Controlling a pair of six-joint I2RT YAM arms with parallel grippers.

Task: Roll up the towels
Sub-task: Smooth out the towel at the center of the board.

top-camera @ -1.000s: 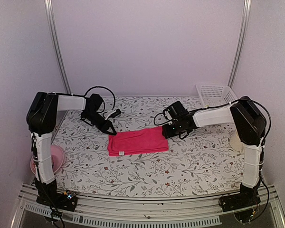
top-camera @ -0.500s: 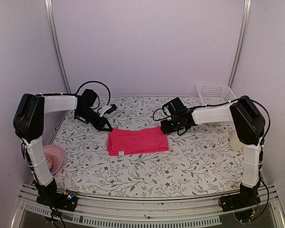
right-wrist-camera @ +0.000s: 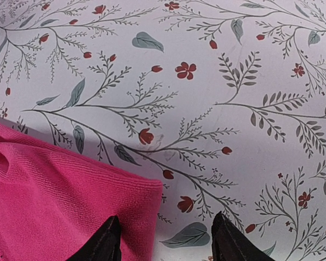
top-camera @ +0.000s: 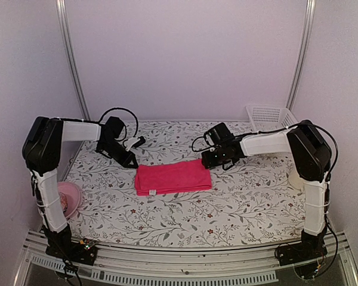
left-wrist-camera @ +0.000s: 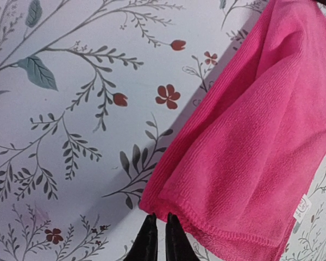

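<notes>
Floral table [top-camera: 238, 208]: pink towel [top-camera: 173, 177] lay folded, unrolled. Your left gripper [left-wrist-camera: 161, 239] sat nearly closed, empty; right gripper [right-wrist-camera: 165, 235] gaped (empty) at its corner. Next, probably: pinch an edge.

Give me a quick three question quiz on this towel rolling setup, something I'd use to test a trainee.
1. True or false: the pink towel is already rolled up.
2. Which gripper has its fingers spread apart? A: left gripper. B: right gripper.
3. Fill the gap: the white ___ stands at the far right corner of the table.
Key: 1 false, it lies folded flat. 2 B. 3 basket.
</notes>
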